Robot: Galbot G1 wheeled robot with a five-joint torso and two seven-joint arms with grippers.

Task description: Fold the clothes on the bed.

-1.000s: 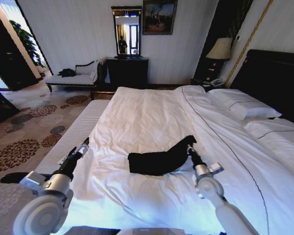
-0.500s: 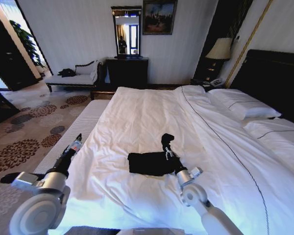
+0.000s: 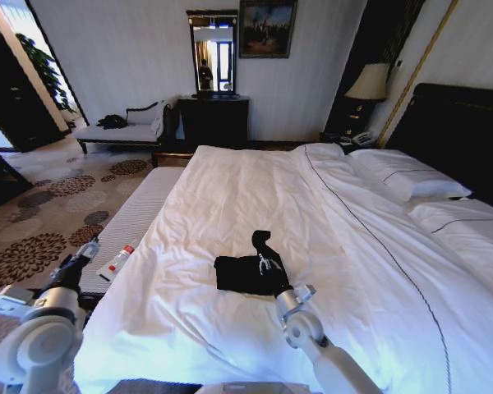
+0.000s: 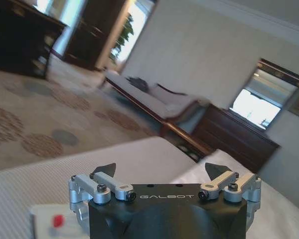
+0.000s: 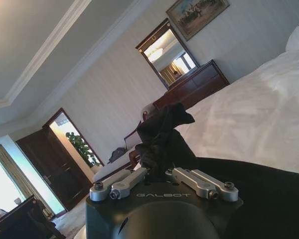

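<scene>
Head view: the T-shirt [image 3: 248,273] lies bunched near the foot of the bed [image 3: 255,189], on the white duvet. The right gripper [image 3: 264,261] is clamped on a fold of it — a dark flap stands up above the fingers, seen close in the right wrist view [image 5: 162,130]. The left gripper [image 3: 80,254] hangs off the bed's left side, fingers spread apart [image 4: 162,172], near a white tube [image 3: 117,262] with a red cap on the bench [image 3: 135,217].

bed [image 3: 230,189]: white sheets | on it: black T-shirt [image 3: 246,275], pillows [image 3: 407,176]
</scene>
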